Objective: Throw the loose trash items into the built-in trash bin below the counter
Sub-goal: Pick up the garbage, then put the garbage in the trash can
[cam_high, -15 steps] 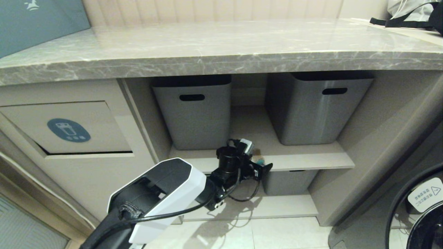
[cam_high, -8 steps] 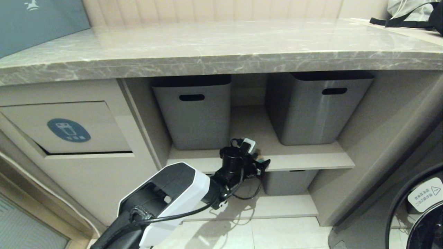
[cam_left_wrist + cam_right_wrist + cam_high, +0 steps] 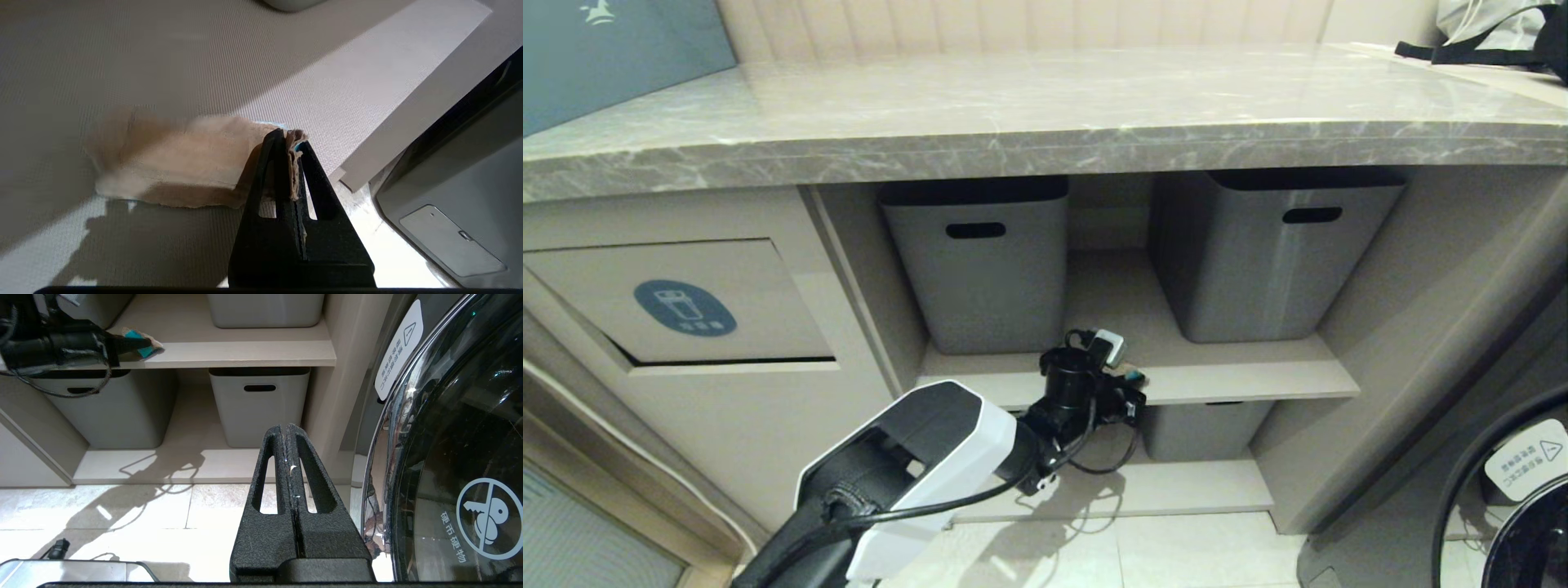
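A small brown strip with a teal end lies on the beige shelf below the counter. My left gripper is shut on the strip's teal end, and the frayed edge shows between its fingers. In the head view the left gripper sits at the shelf's front edge, between the two grey tubs. The right wrist view shows the strip from the side. The built-in trash bin, a beige flap with a round blue sticker, is far to the left. My right gripper hangs shut and empty, low over the floor.
Two grey tubs stand on the shelf, and two more tubs sit below it. A washing machine door is at the right. On the counter are a teal box and a bag.
The left gripper's fingers, wide open a second ago, have closed on the strip's teal end. The left arm has shifted slightly; the rest is unchanged.
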Controlling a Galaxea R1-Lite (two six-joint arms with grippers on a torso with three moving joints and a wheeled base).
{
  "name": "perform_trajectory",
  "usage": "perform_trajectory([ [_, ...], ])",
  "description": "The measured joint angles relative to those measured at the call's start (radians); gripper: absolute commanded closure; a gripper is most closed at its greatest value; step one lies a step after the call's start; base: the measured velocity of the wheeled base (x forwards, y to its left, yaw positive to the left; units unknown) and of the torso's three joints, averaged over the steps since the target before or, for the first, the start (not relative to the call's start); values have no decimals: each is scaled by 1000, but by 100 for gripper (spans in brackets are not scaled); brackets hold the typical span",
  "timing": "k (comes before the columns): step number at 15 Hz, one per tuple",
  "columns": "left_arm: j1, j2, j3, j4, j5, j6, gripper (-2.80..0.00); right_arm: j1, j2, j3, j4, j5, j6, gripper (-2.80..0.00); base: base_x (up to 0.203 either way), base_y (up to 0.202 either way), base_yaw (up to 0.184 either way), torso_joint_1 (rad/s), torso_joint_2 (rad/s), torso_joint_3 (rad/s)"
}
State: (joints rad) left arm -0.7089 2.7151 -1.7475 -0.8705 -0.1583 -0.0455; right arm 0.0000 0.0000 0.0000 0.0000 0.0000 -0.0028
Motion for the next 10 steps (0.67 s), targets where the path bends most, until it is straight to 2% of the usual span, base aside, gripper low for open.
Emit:
perform_trajectory([
  [1, -1, -30, 50, -6, 0, -8, 0, 0, 0, 0, 0, 0, 0, 0, 0, 0, 0, 0, 0, 0],
  [3, -13, -122, 232, -34, 3, -50, 0, 0, 0, 0, 0, 0, 0, 0, 0, 0, 0, 0, 0, 0],
  [6, -34, -346, 628, -80, 18, -153, 0, 0, 0, 0, 0, 0, 0, 0, 0, 0, 0, 0, 0, 0],
  [9, -37, -652, 1048, -151, 99, -286, 0, 0, 0, 0, 0, 0, -1, 0, 0, 0, 0, 0, 0, 0],
  [10, -31, -762, 1161, -170, 148, -355, 0, 0, 0, 0, 0, 0, 0, 0, 0, 0, 0, 0, 0, 0],
])
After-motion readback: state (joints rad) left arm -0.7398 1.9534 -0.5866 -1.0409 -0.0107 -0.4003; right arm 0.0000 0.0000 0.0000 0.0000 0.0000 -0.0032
